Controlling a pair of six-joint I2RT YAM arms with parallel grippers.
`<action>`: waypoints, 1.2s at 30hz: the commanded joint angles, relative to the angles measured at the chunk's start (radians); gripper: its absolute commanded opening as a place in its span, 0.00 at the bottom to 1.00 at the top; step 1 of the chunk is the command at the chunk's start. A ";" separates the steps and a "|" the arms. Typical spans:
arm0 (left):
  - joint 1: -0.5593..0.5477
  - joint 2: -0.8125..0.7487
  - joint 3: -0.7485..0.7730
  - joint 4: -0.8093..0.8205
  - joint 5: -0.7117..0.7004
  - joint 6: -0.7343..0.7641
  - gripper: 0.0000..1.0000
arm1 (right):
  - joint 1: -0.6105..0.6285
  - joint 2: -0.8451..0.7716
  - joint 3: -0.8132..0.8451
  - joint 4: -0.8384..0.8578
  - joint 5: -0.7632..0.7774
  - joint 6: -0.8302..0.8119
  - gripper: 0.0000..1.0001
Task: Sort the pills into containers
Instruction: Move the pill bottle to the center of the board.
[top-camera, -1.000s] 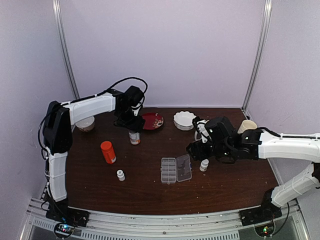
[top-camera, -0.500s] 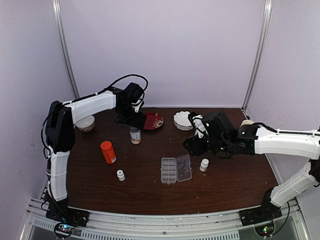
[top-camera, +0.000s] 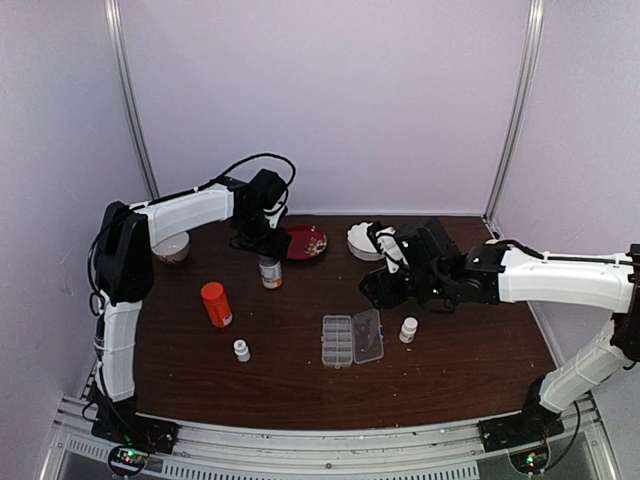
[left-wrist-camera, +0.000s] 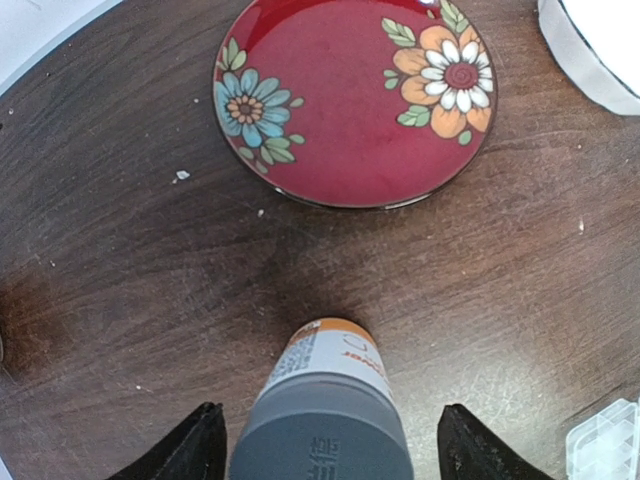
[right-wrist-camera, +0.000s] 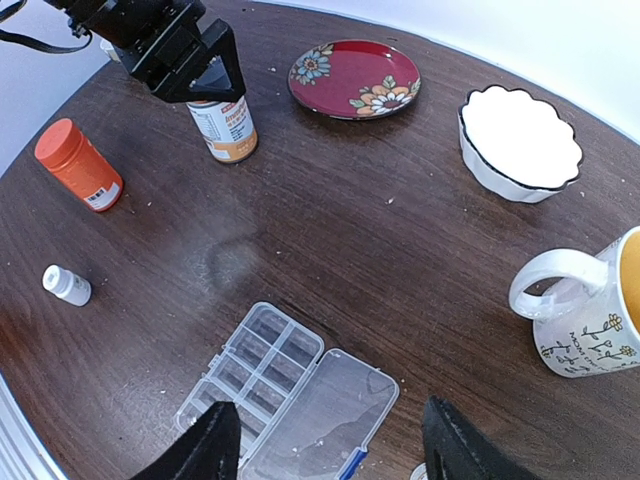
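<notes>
We have the left gripper (left-wrist-camera: 322, 452) poised over the grey-capped bottle (left-wrist-camera: 322, 400) at the bottom centre of the left wrist view. Its two fingers (left-wrist-camera: 195, 452) are spread to either side of the cap, with a plain gap on the right and a narrower one on the left, so nothing is held. The right gripper (right-wrist-camera: 330, 445) hangs empty with its fingers wide apart above the pill box (top-camera: 352, 338). The box lies in the lower middle of the top view, its clear lid folded flat to the right and its cells apparently bare. We cannot make out any pills and judge that they may be inside this bottle. The step in hand looks like taking the bottle. We should centre the cap between the fingers, descend until the pads face the body, and close evenly. Then we lift straight, so it does not tip toward the red flowered plate (left-wrist-camera: 350, 110) just beyond it.
</notes>
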 joint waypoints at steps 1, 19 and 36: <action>0.017 0.018 -0.007 0.030 -0.001 -0.007 0.72 | -0.005 0.009 0.030 -0.008 -0.011 -0.012 0.64; -0.138 -0.238 -0.239 0.130 0.099 0.056 0.41 | -0.017 0.052 0.043 0.029 -0.142 0.056 0.65; -0.311 -0.363 -0.465 0.200 0.043 -0.078 0.46 | -0.008 -0.119 -0.111 0.181 -0.262 0.223 0.67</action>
